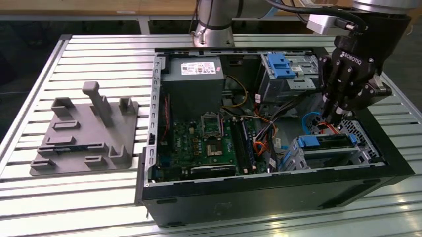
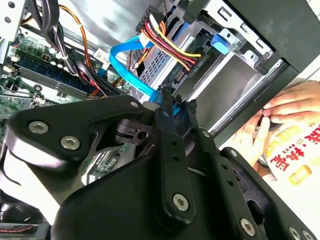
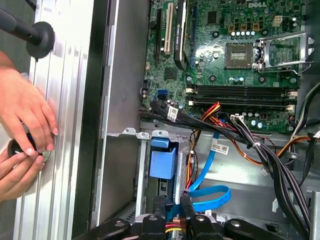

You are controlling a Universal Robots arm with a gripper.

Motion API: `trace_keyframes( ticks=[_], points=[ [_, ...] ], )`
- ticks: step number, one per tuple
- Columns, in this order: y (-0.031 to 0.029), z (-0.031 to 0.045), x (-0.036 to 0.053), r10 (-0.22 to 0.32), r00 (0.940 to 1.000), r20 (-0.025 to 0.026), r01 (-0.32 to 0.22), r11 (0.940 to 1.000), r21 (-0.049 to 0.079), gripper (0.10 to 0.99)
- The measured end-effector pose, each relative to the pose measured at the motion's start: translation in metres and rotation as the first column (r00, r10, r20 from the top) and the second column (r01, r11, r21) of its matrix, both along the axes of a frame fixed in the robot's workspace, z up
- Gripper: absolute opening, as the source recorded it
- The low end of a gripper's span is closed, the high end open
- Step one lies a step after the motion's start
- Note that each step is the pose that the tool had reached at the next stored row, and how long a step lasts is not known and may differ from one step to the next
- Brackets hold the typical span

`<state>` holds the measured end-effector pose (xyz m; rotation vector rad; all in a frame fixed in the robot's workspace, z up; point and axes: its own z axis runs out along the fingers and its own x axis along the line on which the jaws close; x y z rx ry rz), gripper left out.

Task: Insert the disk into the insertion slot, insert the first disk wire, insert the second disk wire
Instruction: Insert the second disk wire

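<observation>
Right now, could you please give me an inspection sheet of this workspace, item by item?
Surface: slatted metal table, carrying an open black computer case.
Job's things: the disk in its blue carrier sits in the insertion slot at the exterior view's right.
Clutter: grey fixture plate with upright posts at the exterior view's left.
Grippers: gripper lowered into the case just above the disk, fingers closed on a flat blue cable.
Cables: red, yellow and black wire bundle plugged in by the disk; black bundles across the motherboard.
Surroundings: a person's hands rest on the table beside the case.
</observation>
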<state>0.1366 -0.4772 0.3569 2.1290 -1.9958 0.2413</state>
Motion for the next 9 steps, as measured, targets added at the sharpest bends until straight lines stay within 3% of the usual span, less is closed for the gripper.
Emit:
trace_keyframes(
  ticks=[8,9],
  points=[
    [0.0003,-0.0013,0.0000,0.007,1.0000,-0.0026,-0.007,1.0000,-0.005,0.247],
    [0.0003,-0.0014,0.0000,0.007,1.0000,-0.0029,-0.007,1.0000,-0.006,0.184]
  ],
)
